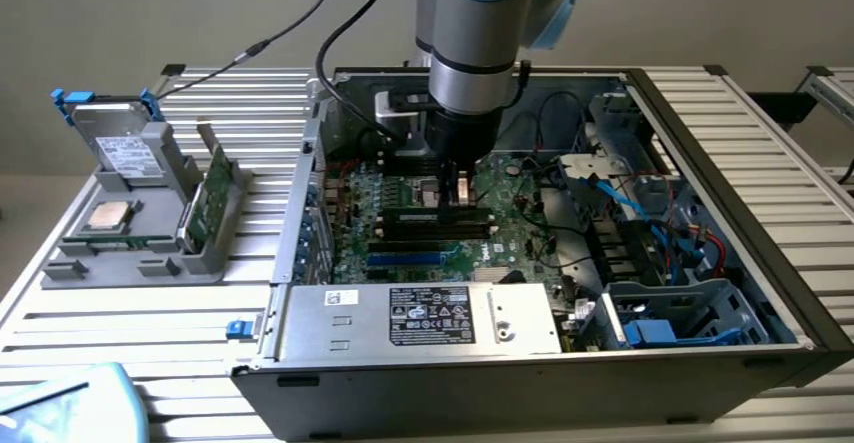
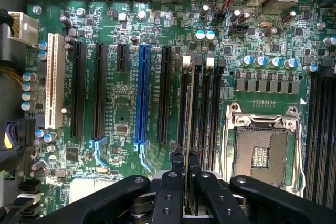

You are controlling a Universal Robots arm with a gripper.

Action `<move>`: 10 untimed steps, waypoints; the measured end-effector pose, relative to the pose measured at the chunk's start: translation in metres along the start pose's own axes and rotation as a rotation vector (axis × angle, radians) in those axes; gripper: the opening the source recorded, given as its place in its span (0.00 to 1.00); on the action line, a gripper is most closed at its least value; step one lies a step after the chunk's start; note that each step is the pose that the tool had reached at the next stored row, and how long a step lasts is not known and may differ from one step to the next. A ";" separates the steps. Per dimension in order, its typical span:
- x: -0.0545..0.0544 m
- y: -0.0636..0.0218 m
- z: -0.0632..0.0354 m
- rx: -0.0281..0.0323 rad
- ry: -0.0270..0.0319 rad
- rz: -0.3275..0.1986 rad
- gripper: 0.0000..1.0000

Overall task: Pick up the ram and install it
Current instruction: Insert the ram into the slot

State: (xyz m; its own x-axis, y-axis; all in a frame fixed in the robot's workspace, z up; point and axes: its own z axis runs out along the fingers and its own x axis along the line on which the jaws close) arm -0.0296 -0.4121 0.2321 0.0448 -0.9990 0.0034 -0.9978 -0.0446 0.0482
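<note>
In the wrist view the ram (image 2: 189, 124) is seen edge-on, a thin line running out from between the gripper's (image 2: 187, 184) two fingers (image 2: 172, 187) and over the motherboard (image 2: 121, 114). The claw is narrow, closed on the stick's two flat faces. The stick lies along one of the black memory slots (image 2: 207, 108), close to the white latches (image 2: 186, 61) at their far end. The processor socket (image 2: 261, 150) lies just beside the slots on one side, and a long blue slot (image 2: 142, 98) lies further off on the other. I cannot tell whether the lower edge has entered the slot.

The step in hand looks like seating the stick. Done well, it needs the stick parallel to its slot and centred between the end latches. The push should go straight down and evenly at both ends — any lean could jam it on the slot wall or the next slot over.

In the exterior view the arm (image 1: 474, 63) hangs straight down into the open computer case (image 1: 787, 293), with the wrist vertical. The gripper is low over the board, beyond the power supply (image 1: 427, 315). A grey rack (image 1: 134, 258) sits outside the case at the exterior view's left — well apart from the work.
</note>
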 end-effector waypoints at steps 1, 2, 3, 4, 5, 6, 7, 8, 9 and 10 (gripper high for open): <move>0.000 -0.0001 0.0005 0.0001 0.0001 -0.001 0.14; 0.000 -0.0003 0.0009 0.0001 0.0005 -0.004 0.14; 0.000 -0.0008 0.0014 0.0000 0.0010 -0.008 0.14; 0.000 -0.0013 0.0016 0.0000 0.0014 -0.013 0.14; 0.000 -0.0014 0.0019 -0.0001 0.0017 -0.017 0.14; 0.000 -0.0015 0.0025 0.0001 0.0020 -0.019 0.14; -0.001 -0.0016 0.0033 0.0000 0.0031 -0.020 0.14; -0.001 -0.0017 0.0047 -0.0001 0.0043 -0.022 0.14; -0.001 -0.0018 0.0066 -0.0001 0.0049 -0.024 0.14; -0.001 -0.0019 0.0081 -0.0001 0.0055 -0.025 0.14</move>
State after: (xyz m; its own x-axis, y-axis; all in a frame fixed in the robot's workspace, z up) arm -0.0282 -0.4107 0.2239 0.0699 -0.9975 0.0077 -0.9964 -0.0694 0.0484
